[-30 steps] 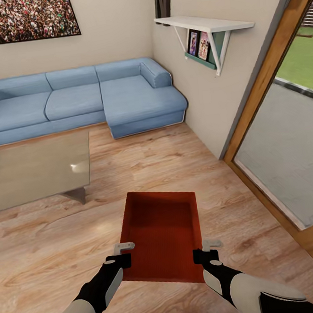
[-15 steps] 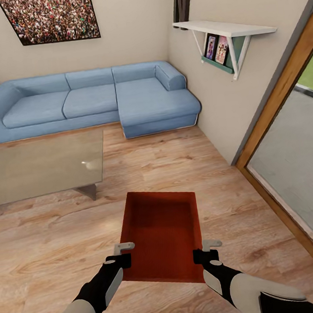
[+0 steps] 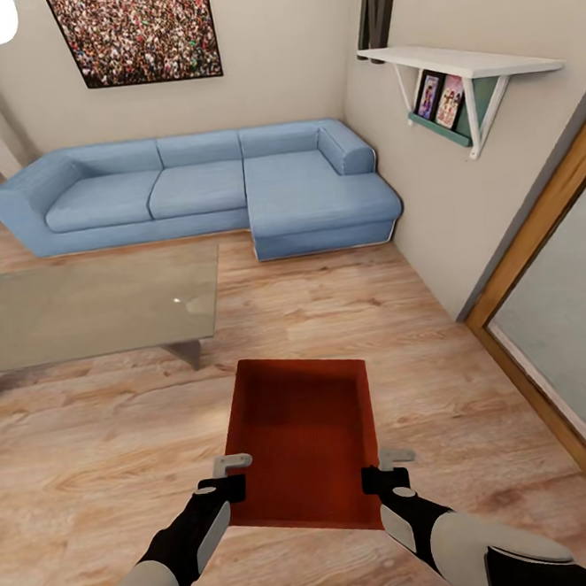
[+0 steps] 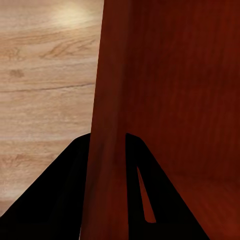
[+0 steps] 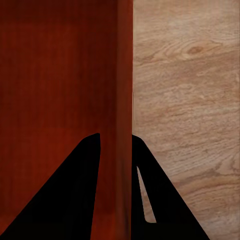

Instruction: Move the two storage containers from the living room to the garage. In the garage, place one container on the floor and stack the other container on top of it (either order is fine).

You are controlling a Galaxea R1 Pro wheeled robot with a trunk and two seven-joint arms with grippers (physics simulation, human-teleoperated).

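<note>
The orange-red storage container is held up over the light wood-plank floor, carried between both arms; the left gripper has its jaws clenched on the container's left wall, one finger inside and one outside, as the left wrist view shows; the right gripper grasps the right wall likewise; beyond the container stand a glass-topped table and a blue sofa; right of the sofa hangs a white wall shelf; a wood-framed glass door stands right of the container.
</note>
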